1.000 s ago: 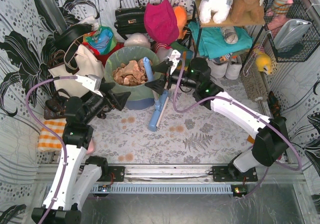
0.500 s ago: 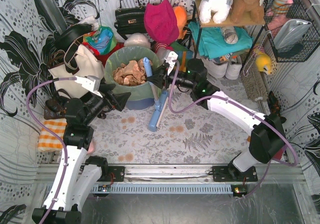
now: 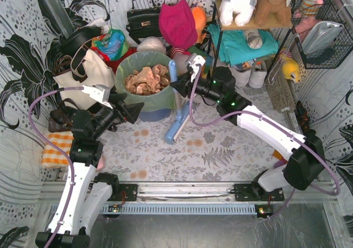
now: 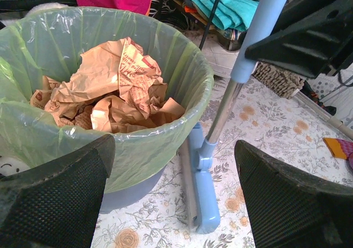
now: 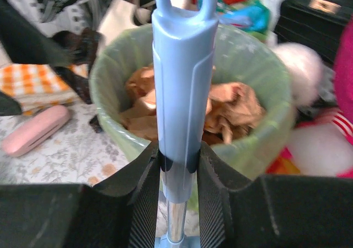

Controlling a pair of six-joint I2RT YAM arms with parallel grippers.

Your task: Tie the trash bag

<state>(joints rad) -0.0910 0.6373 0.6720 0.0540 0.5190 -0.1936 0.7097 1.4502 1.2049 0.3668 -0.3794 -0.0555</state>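
The trash bag [image 4: 165, 140], thin, soft and probably tear-prone, lines the bin [image 4: 131, 188] just ahead of your wide-open left gripper [image 4: 174, 195], so pinch its folded-over rim there, since your right gripper [image 5: 177, 168] is clamped on the blue handle [image 5: 182, 71].

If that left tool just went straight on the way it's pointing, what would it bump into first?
Most likely the trash bag, where its green plastic folds over the bin rim, dead ahead of the open left tool. The blue mop pole stands just right of that line.
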